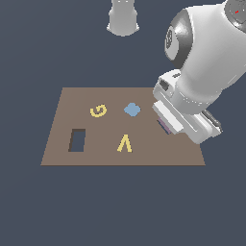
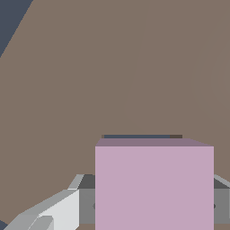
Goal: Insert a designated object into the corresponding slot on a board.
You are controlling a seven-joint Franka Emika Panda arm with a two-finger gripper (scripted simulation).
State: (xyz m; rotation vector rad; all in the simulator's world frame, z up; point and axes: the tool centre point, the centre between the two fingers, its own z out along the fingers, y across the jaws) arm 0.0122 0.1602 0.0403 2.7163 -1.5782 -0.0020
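Pink square block (image 2: 154, 186), flat matte, pinched in tool (image 2: 152, 202) over brown board (image 2: 90, 81); dark slot (image 2: 139, 136) just beyond.

The brown board (image 1: 72, 103) is crowded on the exterior view's right by the arm and gripper (image 1: 166, 126), which hide the slot. In the wrist view, only a dark sliver of slot (image 2: 141, 136) is seen past the pink block (image 2: 154, 186). Bare board is left between the yellow letters (image 1: 98, 111), blue tile (image 1: 132, 109) and rectangular cut-out (image 1: 77, 140).
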